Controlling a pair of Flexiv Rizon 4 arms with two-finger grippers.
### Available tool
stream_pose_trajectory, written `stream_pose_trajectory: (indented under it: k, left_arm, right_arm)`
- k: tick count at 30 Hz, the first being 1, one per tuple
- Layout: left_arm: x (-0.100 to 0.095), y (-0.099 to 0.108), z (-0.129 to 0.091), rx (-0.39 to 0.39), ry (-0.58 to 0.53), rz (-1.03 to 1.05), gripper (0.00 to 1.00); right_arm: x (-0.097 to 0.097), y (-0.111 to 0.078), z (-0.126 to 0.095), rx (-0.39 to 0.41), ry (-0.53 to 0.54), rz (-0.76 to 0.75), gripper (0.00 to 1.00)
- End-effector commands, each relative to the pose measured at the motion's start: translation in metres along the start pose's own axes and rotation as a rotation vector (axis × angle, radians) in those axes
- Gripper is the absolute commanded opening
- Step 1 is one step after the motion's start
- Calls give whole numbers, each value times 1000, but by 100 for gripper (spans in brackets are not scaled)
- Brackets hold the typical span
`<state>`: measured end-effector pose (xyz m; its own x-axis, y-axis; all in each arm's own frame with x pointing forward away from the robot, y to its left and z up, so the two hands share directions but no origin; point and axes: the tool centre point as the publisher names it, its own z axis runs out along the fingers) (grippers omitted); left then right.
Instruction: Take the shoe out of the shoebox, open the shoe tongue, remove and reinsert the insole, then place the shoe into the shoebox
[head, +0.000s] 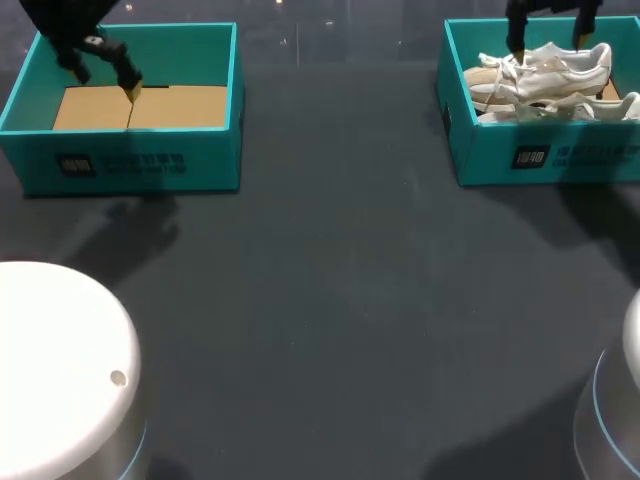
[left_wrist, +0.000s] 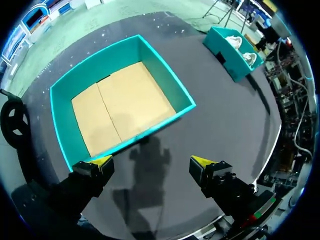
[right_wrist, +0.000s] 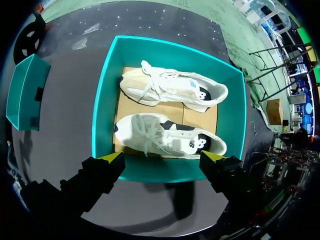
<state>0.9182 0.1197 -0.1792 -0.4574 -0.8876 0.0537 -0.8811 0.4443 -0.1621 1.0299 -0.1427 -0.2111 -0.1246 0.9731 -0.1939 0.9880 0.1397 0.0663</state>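
Presently, the white shoes (right_wrist: 170, 135) lie side by side inside the right shoebox (head: 545, 155), at the table's two o'clock. The right gripper (right_wrist: 163, 157) hangs above that box, fingers spread apart. The left gripper (left_wrist: 151, 161), likewise spread, hangs above the left shoebox (left_wrist: 60, 115) at ten o'clock, which shows its cardboard floor.

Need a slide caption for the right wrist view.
Right gripper, jaws open, poised over teal shoebox holding two white shoes.
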Motion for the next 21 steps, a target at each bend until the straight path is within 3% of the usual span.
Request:
stream_pose_trajectory:
  k: [1,7,21]
  left_arm:
    - [-7,-8,5,-87,-19,-672,100]
    - [-16,-6,8,-44,-40,-798,100]
    - [-45,-1,23,-27,-48,-915,100]
  right_arm:
    - [3,-5,1,-10,-6,-9,100]
    - [5,-10,1,-7,-15,-22,100]
    - [12,-17,5,1,12,-33,100]
